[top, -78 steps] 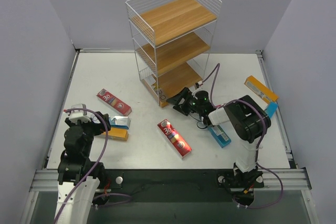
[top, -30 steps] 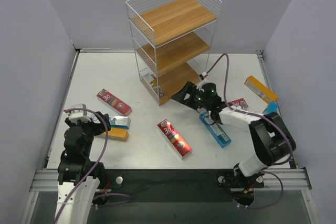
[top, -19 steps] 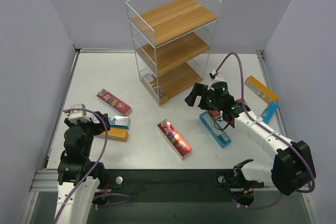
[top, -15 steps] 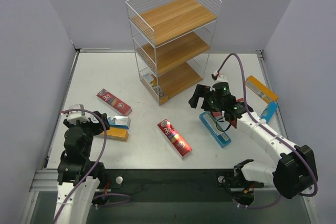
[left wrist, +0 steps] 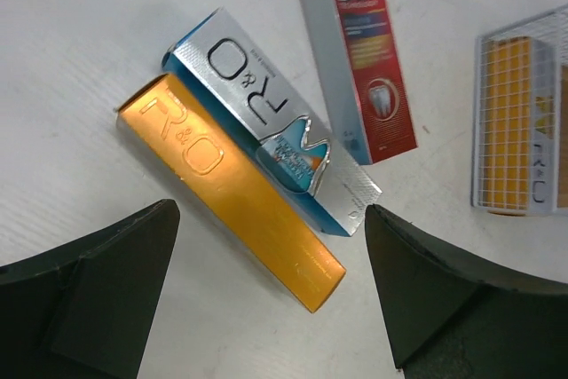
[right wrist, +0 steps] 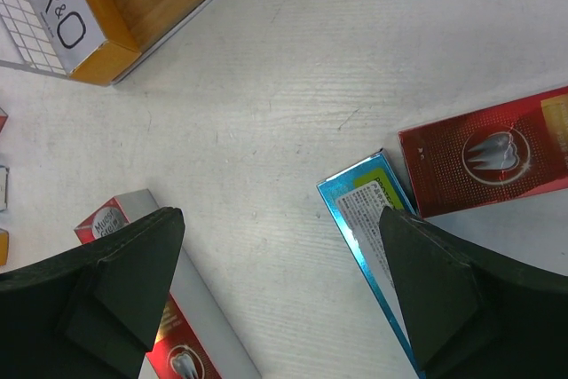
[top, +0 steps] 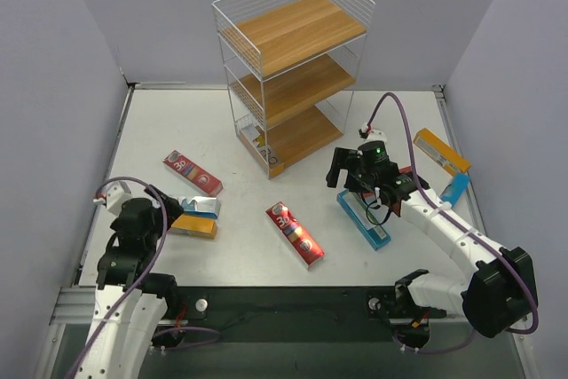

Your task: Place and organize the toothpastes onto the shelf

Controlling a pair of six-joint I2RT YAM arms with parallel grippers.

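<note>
The shelf (top: 293, 68) stands at the back; one orange-and-white toothpaste (top: 266, 153) lies on its bottom board, also in the right wrist view (right wrist: 80, 33). My left gripper (top: 164, 210) is open over an orange carton (left wrist: 231, 188) and a silver-blue carton (left wrist: 266, 122) lying side by side; a red "3D" carton (left wrist: 368, 59) lies beyond. My right gripper (top: 348, 170) is open and empty above bare table, between a red carton (right wrist: 177, 343) and a blue carton (right wrist: 373, 219). Another red carton (right wrist: 488, 153) lies beside the blue one.
An orange carton (top: 441, 150) and a blue carton (top: 456, 190) lie against the table's right edge. Grey walls close in the table on both sides. The shelf's upper two boards hold nothing.
My right gripper has drawn back from the shelf's bottom tier to the right, leaving the orange carton there. My left gripper has sunk a little by the cartons at the left.
</note>
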